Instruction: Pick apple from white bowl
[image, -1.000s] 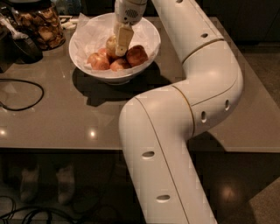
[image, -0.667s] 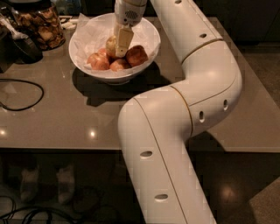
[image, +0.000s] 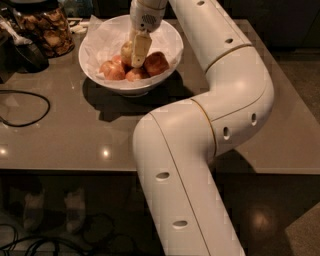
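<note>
The wide round white bowl lined with crinkled paper (image: 173, 49) stands near the table's far edge, toward the left corner. Inside it lies the pale yellowish-green round apple (image: 127, 52), among redder apples (image: 156, 62). The cream gripper (image: 139, 50) is right against it; whether it is clenched I cannot tell. The apple is probably firm, smooth and rather heavy, so it is best held across its widest middle.

My pincer (image: 137, 56) sits inside the bowl (image: 95, 52) and covers most of the apple (image: 126, 51), so I can't judge any contact. The arm (image: 235, 85) hides the bowl's far-right rim. Left of the bowl, the jar (image: 47, 27) is cut off at the top edge.
</note>
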